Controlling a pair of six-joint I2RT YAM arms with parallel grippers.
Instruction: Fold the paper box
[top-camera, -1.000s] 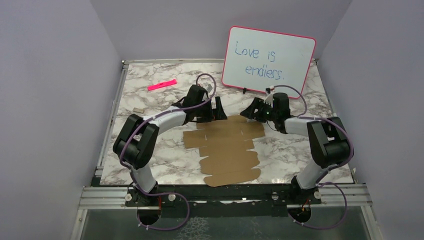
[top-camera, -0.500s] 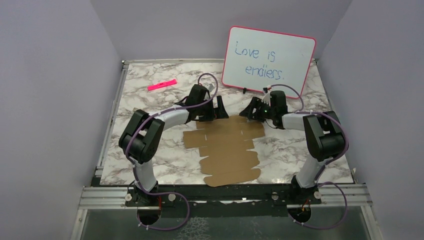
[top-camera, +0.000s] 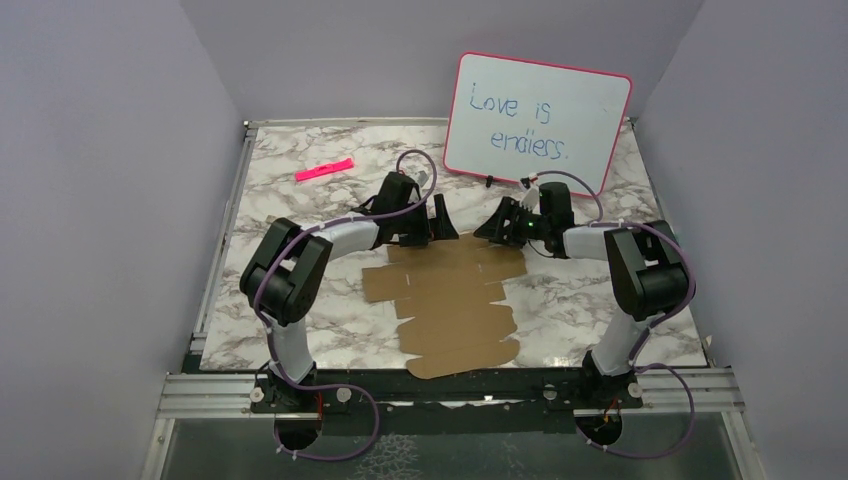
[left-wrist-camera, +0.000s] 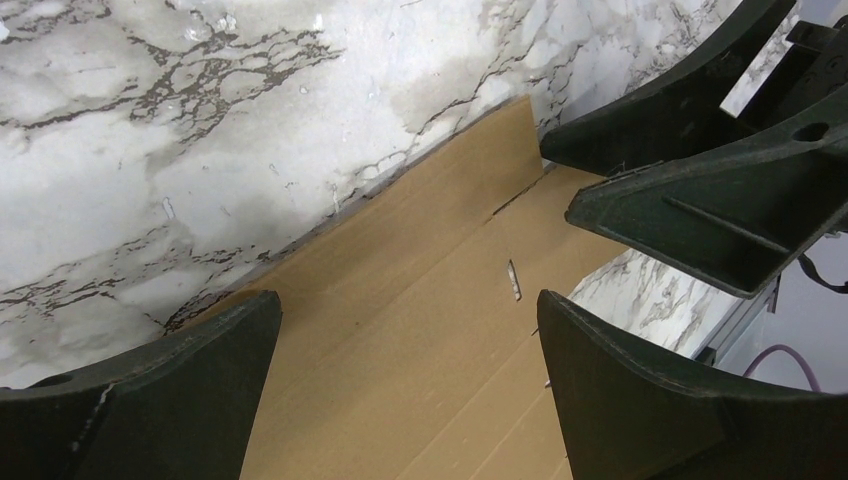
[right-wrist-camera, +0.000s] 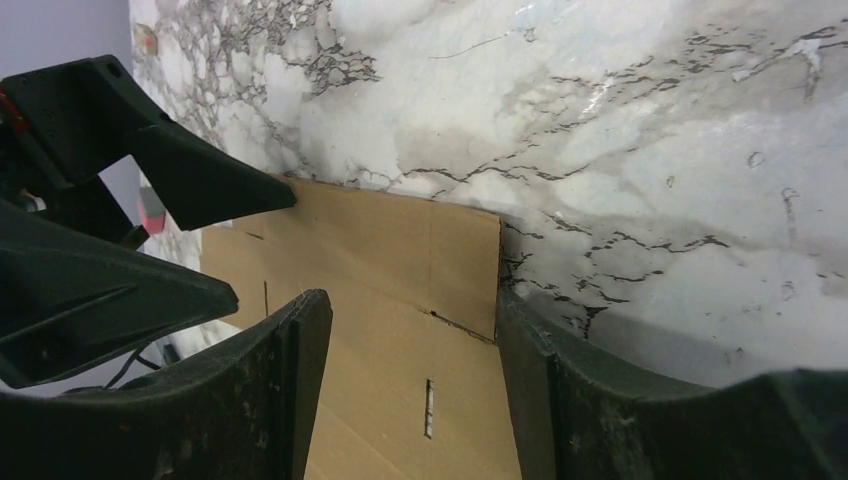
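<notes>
**Desk:** What lies closest to the camera?

**Photographer:** The two arm bases, bolted at the near edge of the marble table (top-camera: 300, 200). Just beyond them is the paper box (top-camera: 455, 305), a flat, notched sheet of brown cardboard. It lies in the middle of the table between the arms, and its creases and slits face up.

**Desk:** And the grippers?

**Photographer:** Both are at the sheet's far edge, low over it and pointing at each other. The left gripper (top-camera: 438, 222) has its jaws spread wide. In its wrist view the dark fingers (left-wrist-camera: 640, 400) stand on either side of a strip of cardboard, with bare marble beyond the edge. The right gripper (top-camera: 490, 228) also has its jaws apart. Its fingers (right-wrist-camera: 560, 400) straddle the far corner flap, and nothing is pinched between them. I cannot tell whether any fingertip presses on the cardboard.

**Desk:** How close are the two?

**Photographer:** Near each other but not touching. Each wrist camera shows the other gripper's fingers across the strip.

**Desk:** What is behind them?

**Photographer:** A slim pink marker (top-camera: 324, 169) lies at the far left, well apart from the sheet. A pink-rimmed whiteboard (top-camera: 540, 110) stands at the far right, with "Love is" handwritten on it in blue above a second word.
</notes>
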